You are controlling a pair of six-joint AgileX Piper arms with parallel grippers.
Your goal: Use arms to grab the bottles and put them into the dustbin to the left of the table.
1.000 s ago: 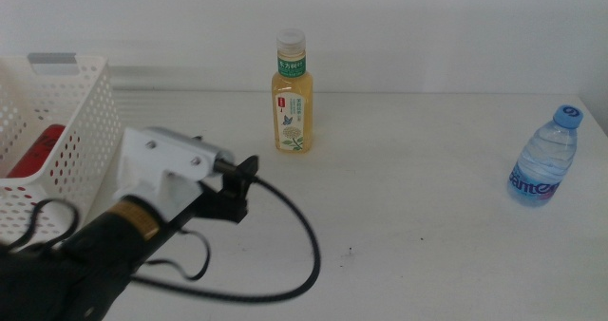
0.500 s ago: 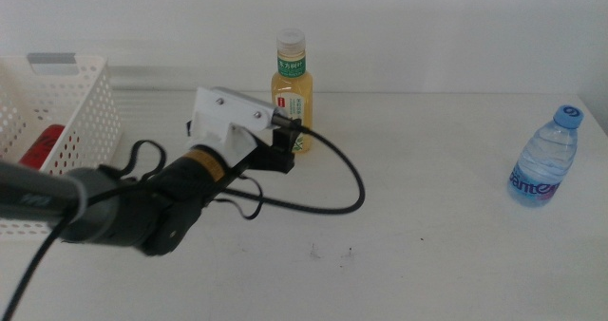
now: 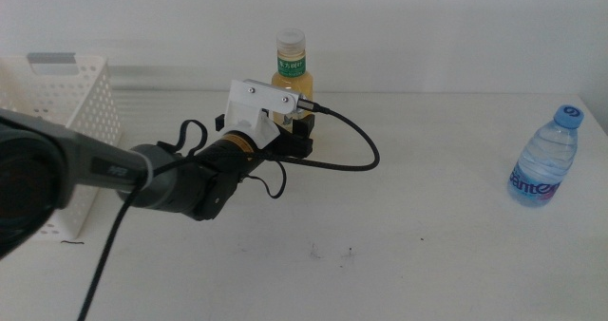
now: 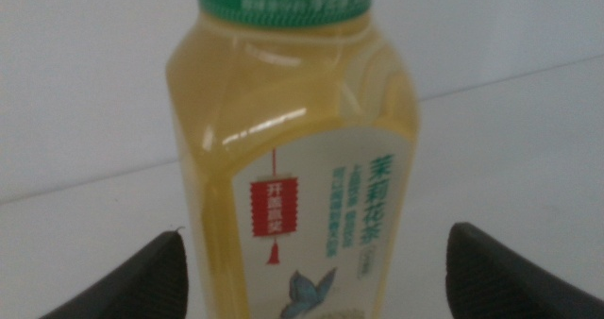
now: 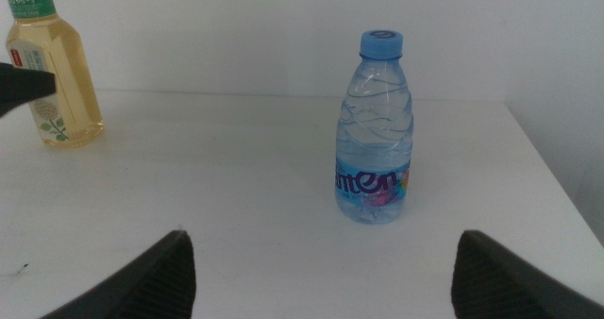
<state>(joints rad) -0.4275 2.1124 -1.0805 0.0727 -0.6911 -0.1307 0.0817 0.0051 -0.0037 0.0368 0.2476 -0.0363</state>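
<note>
Left wrist view put the tea bottle (image 4: 297,159) square between your left gripper's (image 4: 316,272) jaws, which stood wide apart, one on each side of the body and neither touching it. That spread made sense: the bottle is broad, and open jaws let you slide around it before closing. In the middle view the same gripper (image 3: 296,136) sat low at the bottle's (image 3: 291,66) label, reaching in from the left over the table (image 3: 427,254), so that the grip would land on the firm lower body, not the neck. The bottle stood upright near the table's far edge. Nothing was held yet.

The water bottle (image 3: 543,158) stood upright well apart, near the table's right edge. Your right gripper (image 5: 321,277) waited facing it (image 5: 376,130), jaws parted and empty, with clear table between; it did not show in the middle view.

The dustbin (image 3: 84,112) stood at the left, beside the working arm, a short swing away once the grasp was made. Its inside was mostly hidden by the arm, so you could not tell what it contained.

My judgement: you were at the approach, just short of closing. An off-centre squeeze could tip the bottle.
</note>
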